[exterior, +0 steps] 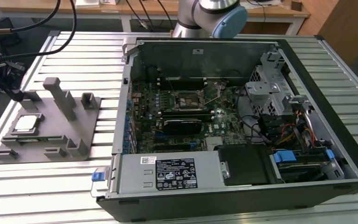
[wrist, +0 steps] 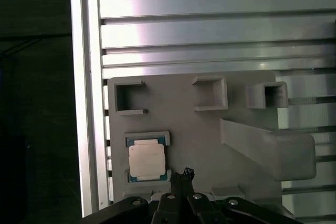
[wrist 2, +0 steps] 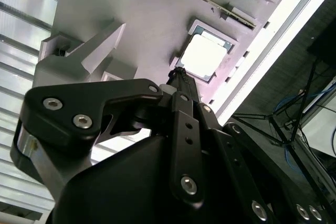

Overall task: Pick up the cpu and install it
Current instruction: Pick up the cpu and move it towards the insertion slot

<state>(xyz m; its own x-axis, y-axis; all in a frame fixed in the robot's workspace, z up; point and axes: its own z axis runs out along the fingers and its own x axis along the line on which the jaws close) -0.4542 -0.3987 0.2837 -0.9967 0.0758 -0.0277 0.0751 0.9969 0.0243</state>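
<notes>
Slatted metal table [exterior: 73,186] spans the workspace. At the exterior view's left, a grey fixture [exterior: 73,135] holds the cpu [exterior: 26,123], which lies flat in a square pocket and has not been picked up. The gripper [exterior: 18,97] hangs close beside it, fingers pressed together and holding nothing. At the exterior view's right, an open computer case [exterior: 328,74] shows its motherboard. The socket [exterior: 185,99] appears to hold no chip, so both pickup and installation remain.
</notes>
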